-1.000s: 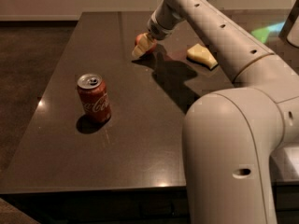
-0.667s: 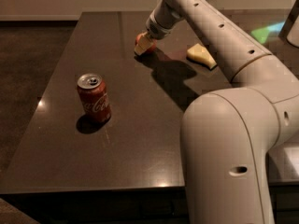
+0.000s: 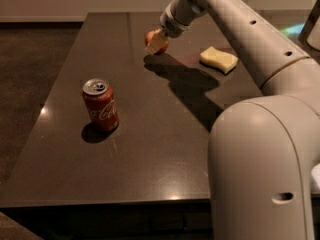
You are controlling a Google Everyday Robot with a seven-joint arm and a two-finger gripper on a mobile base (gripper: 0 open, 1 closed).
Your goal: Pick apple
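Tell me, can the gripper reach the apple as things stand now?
Probably yes. The gripper is right at the apple on the far part of the table; the can and the sponge lie well apart, so nothing blocks it.

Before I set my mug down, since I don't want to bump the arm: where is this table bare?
The table is bare along the near edge and between the Coca-Cola can and the arm; the far corner beyond the can is free too. It is crowded at the far side: the gripper is at the apple, with the sponge nearby.
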